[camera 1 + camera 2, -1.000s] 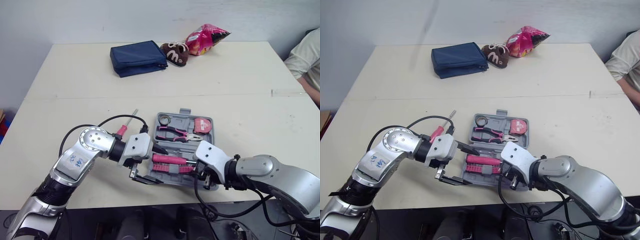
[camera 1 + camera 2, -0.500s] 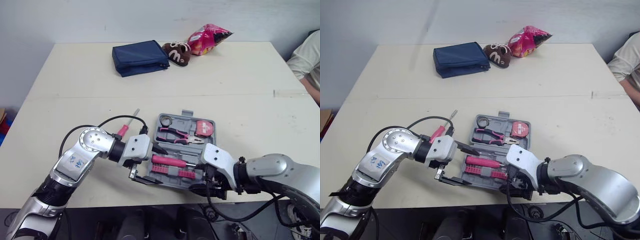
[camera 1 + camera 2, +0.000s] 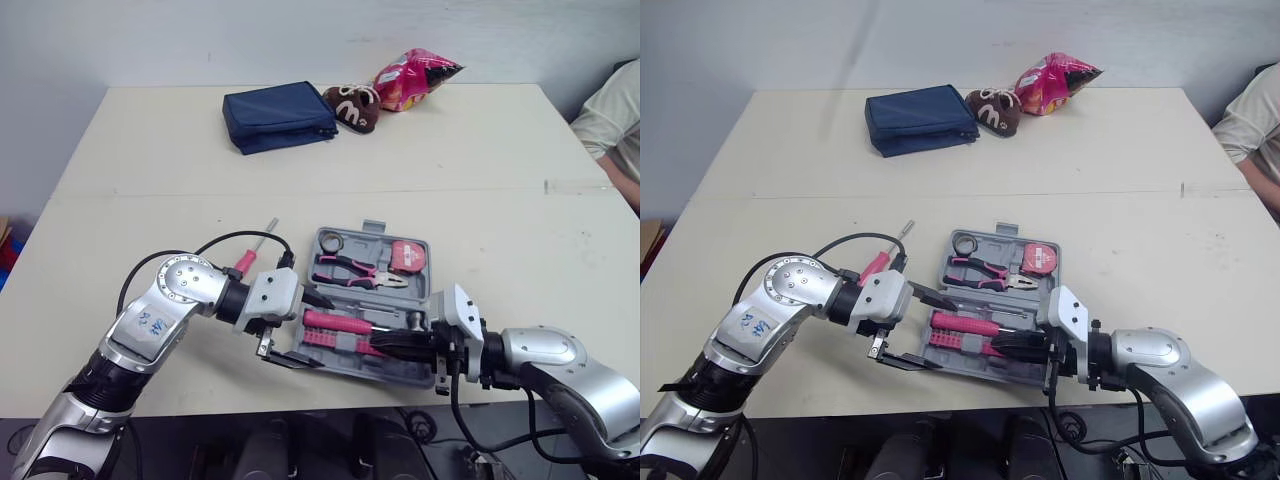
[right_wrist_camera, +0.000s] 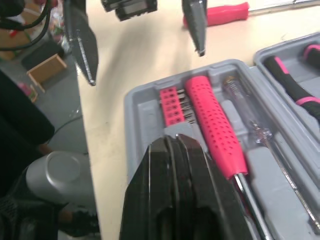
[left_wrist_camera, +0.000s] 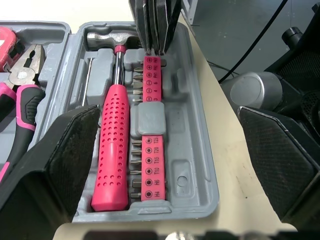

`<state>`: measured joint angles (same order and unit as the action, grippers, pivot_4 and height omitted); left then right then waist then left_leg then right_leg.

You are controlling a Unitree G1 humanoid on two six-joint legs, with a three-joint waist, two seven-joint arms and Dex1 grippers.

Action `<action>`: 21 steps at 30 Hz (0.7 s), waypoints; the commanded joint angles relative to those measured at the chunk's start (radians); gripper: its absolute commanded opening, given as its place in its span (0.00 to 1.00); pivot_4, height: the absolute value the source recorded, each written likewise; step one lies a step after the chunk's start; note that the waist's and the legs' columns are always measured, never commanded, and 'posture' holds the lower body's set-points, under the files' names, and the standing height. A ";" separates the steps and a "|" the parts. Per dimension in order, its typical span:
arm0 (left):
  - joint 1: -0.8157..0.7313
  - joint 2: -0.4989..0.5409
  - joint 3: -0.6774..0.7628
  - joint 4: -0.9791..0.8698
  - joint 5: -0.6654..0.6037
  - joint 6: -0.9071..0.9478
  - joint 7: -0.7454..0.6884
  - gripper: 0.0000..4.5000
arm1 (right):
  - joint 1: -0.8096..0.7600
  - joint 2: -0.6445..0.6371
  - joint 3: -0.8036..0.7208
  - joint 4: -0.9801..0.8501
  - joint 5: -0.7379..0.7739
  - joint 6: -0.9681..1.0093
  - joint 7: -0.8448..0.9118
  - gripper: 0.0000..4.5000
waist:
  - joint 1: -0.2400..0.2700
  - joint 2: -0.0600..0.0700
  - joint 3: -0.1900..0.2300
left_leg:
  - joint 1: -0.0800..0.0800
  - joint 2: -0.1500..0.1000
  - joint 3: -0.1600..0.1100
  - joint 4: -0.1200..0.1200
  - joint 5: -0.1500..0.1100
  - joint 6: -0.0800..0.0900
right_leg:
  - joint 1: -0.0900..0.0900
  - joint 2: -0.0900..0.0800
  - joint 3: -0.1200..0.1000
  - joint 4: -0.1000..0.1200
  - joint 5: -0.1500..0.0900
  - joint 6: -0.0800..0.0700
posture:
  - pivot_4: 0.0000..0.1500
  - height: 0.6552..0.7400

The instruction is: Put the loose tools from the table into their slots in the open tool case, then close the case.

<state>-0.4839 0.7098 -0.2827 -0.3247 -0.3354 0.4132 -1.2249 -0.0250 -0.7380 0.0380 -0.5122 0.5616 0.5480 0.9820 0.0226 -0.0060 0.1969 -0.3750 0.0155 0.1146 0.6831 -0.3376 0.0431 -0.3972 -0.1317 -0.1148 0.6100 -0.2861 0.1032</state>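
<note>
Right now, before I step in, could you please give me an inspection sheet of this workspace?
Surface: pale table, no spills seen.
Job's things: tool case open, holding hammer, pliers and tape measure; pink screwdriver loose on the table beside it.
Clutter: blue pouch, brown slipper, pink snack bag at the far edge.
Grippers: left gripper jaws open at the case's near left corner; right gripper jaws shut over the bit rack.
Cables: black cable looping on the left arm.
Surroundings: a person's sleeve at the right.
</note>
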 commanded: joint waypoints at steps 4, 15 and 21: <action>-0.003 0.005 0.029 -0.022 -0.018 -0.001 -0.001 1.00 | 0.003 0.007 0.049 0.084 -0.085 -0.097 0.021 0.02 | 0.000 0.000 0.000 | 0.000 0.000 0.000 0.000 0.000 0.000 | 0.000 0.000 0.000 0.000 0.000 0.000 | 1.00 0.93; -0.005 -0.002 0.045 -0.010 -0.024 0.020 0.020 1.00 | 0.074 -0.023 0.151 0.147 -0.230 -0.122 -0.042 0.02 | 0.000 -0.012 -0.010 | 0.006 0.002 -0.001 0.000 -0.001 -0.002 | 0.005 -0.002 0.000 -0.004 -0.001 -0.001 | 1.00 0.93; 0.065 -0.002 0.137 -0.014 -0.076 0.084 0.087 1.00 | 0.095 0.012 -0.050 0.005 -0.077 -0.158 -0.070 0.02 | 0.001 -0.010 -0.009 | 0.004 0.002 -0.003 0.000 -0.002 -0.004 | 0.004 -0.003 -0.001 -0.004 -0.001 -0.002 | 1.00 0.93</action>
<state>-0.4386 0.7051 -0.1965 -0.3215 -0.3772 0.4784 -1.1595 0.0646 -0.7040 0.0718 -0.4493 0.4317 0.3831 0.9084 0.0234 -0.0162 0.1880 -0.3714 0.0176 0.1117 0.6830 -0.3396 0.0394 -0.3935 -0.1350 -0.1156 0.6063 -0.2873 0.1011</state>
